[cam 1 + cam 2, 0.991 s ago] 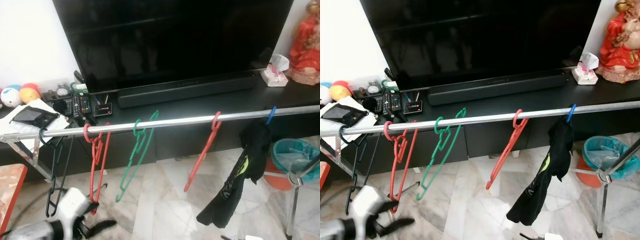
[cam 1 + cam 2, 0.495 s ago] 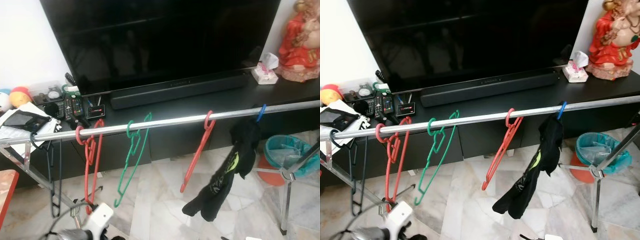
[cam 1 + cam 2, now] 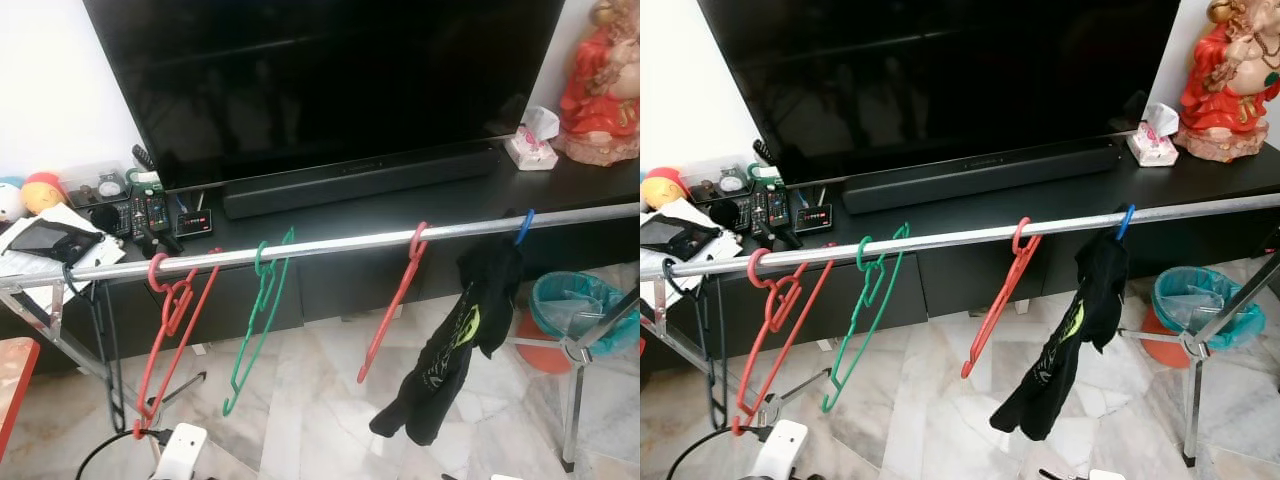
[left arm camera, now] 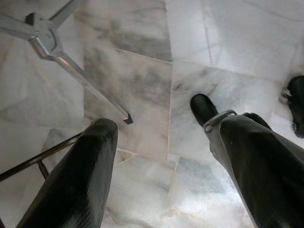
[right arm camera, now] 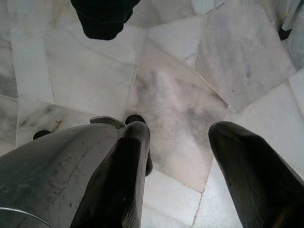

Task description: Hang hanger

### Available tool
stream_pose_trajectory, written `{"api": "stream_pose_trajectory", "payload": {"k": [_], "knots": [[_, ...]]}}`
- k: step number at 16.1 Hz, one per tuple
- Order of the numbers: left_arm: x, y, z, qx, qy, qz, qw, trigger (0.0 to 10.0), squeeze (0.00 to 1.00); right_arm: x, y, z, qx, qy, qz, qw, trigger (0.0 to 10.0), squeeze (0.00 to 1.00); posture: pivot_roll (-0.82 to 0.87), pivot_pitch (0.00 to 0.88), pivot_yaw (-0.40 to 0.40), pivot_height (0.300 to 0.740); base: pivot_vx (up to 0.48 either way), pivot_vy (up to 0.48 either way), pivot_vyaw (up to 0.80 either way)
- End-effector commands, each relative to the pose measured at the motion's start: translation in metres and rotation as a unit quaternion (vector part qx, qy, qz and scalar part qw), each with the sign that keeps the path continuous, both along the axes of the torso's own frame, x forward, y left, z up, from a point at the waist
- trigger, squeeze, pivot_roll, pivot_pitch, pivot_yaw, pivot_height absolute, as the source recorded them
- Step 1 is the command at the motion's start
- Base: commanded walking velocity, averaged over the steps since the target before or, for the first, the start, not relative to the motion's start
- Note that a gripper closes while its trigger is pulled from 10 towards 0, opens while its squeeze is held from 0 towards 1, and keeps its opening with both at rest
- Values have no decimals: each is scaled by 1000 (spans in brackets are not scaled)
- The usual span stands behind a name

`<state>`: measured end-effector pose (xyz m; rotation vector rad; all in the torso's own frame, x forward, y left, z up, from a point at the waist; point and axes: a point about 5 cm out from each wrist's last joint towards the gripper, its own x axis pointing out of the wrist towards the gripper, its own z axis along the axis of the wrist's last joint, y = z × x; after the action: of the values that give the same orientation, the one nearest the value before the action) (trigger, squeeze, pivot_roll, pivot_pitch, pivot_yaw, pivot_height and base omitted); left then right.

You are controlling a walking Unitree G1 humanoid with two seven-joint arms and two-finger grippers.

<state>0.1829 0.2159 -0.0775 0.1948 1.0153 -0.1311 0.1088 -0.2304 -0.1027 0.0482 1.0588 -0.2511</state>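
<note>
Left gripper (image 4: 161, 156): fingers spread apart, nothing between them, pointing down at the marble floor (image 4: 142, 85). A metal rack foot (image 4: 71, 66) crosses the floor beyond the fingers. In the head views the arm's white wrist (image 3: 182, 452) sits low at the near left, below the rail.

Right gripper (image 5: 178, 161): fingers likewise parted and empty, over the floor, with the dark hem of a garment further out.

Metal rail (image 3: 330, 245) runs left to right across the scene, in front of the black TV console (image 3: 400, 200).

On the rail, left to right:
- black hanger (image 3: 105, 340), at the far left end, hanging down
- red hanger (image 3: 170, 330), hooked on, body swung out at a slant toward the near left
- green hanger (image 3: 255, 325), hooked on, tilted
- second red hanger (image 3: 395, 305), tilted
- blue hanger (image 3: 522, 228) carrying a black garment (image 3: 455, 350)

Behind: television (image 3: 330, 80), soundbar (image 3: 370, 178), remotes (image 3: 150, 212) at left, tissue box (image 3: 530, 150) and red figurine (image 3: 603, 85) at right. Teal bin (image 3: 585, 310) on the floor at right.
</note>
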Motion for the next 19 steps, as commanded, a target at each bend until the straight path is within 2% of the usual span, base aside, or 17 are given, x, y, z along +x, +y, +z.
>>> {"api": "stream_pose_trajectory", "payload": {"k": [1,4,12,19], "knots": [[-11,2,-6,4,20,17,1000,10000,0,-4,3,-2,4,7,-3,1000,10000,0,-211,0,70,740,0,0,0],[-9,1,-6,4,12,29,999,10000,0,-4,3,-2,5,5,-6,1000,10000,0,-209,0,71,740,0,0,0],[-19,0,-11,10,23,31,999,10000,0,-4,2,-2,4,7,-9,1000,10000,0,-208,0,68,740,0,-346,0],[-25,-2,-14,-2,33,39,999,10000,0,-5,1,-2,2,8,-9,1000,10000,0,-210,0,64,740,0,0,0]]}}
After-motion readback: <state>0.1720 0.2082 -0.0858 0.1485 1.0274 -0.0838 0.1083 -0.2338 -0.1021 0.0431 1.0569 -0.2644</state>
